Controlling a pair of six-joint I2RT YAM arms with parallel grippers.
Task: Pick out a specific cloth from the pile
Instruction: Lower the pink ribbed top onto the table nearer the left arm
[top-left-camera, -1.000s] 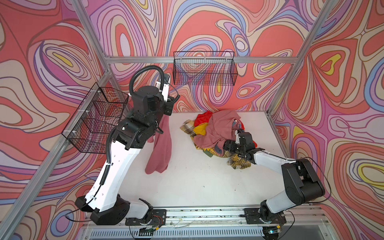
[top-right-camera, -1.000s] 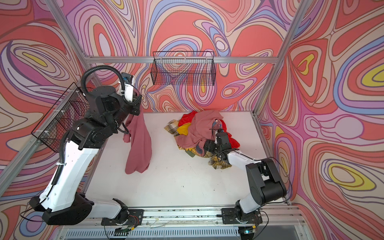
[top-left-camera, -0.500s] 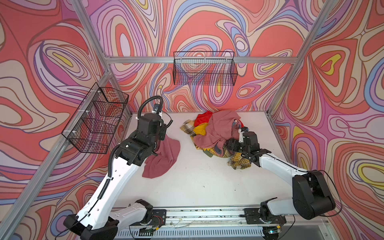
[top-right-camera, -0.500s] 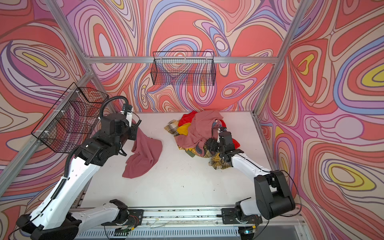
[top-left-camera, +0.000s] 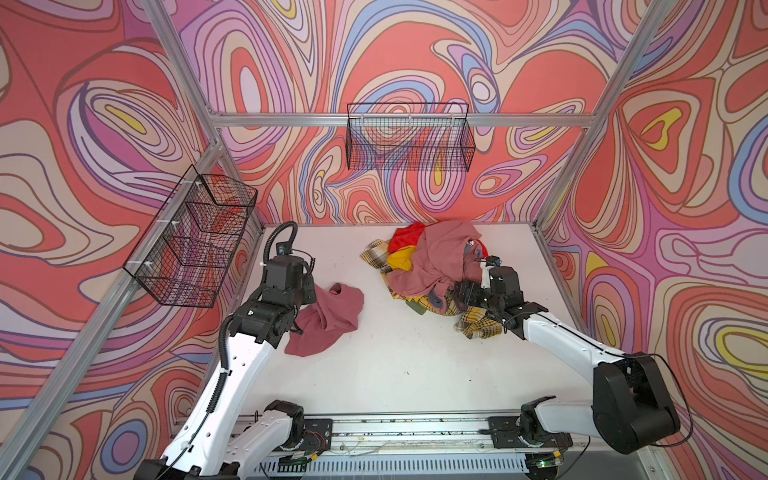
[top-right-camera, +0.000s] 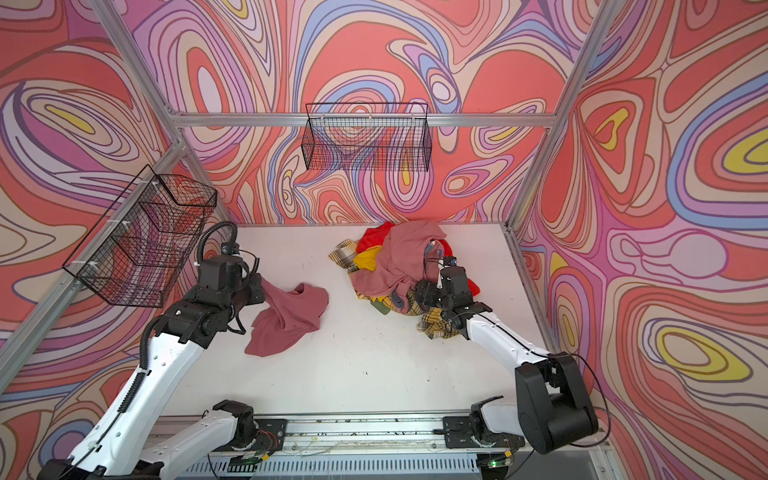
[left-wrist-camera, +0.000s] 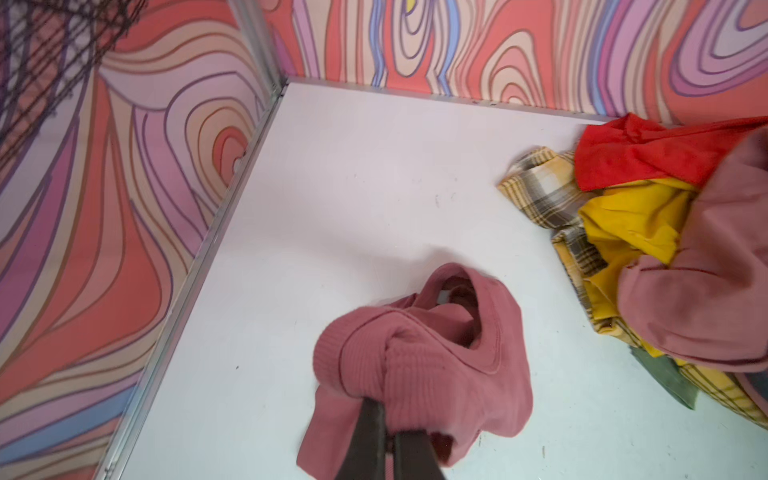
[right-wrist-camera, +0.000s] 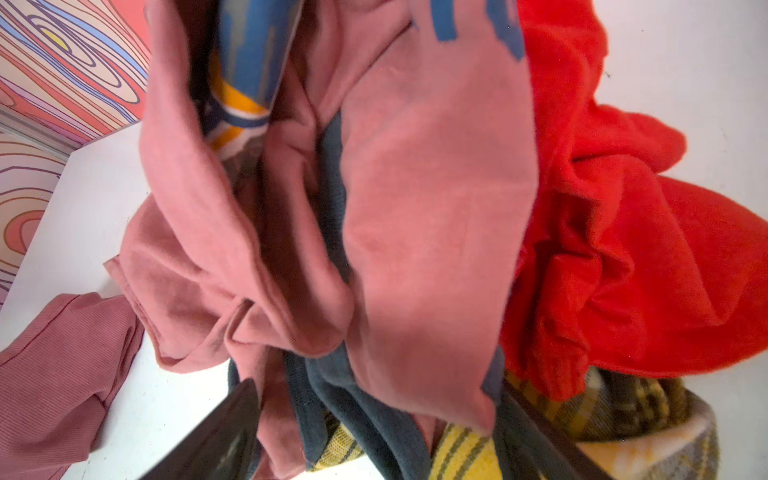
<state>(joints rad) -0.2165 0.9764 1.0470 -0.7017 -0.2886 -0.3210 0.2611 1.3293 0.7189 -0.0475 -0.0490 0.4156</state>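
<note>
The cloth (top-left-camera: 328, 320) (top-right-camera: 291, 318), plain dusty pink and ribbed, lies crumpled on the white table left of the pile. My left gripper (left-wrist-camera: 384, 419) is shut on one bunched edge of the cloth (left-wrist-camera: 424, 365), well above the table. The pile (top-left-camera: 436, 266) (top-right-camera: 395, 266) holds a large pink garment with grey-blue bands, bright red, mustard and yellow plaid pieces. At the pile's near right side, my right gripper (right-wrist-camera: 378, 395) (top-left-camera: 459, 293) stands open, with folds of the banded pink garment (right-wrist-camera: 436, 208) between its wide-spread fingers.
A black wire basket (top-left-camera: 409, 137) hangs on the back wall. A second wire basket (top-left-camera: 195, 241) hangs on the left wall, above my left arm. Aluminium frame posts edge the table (top-left-camera: 415, 365). The arm bases sit on a rail along the front.
My left arm has come down from high up. The cloth, hanging long a second ago, now rests crumpled on the table. My right gripper stays at the pile.
</note>
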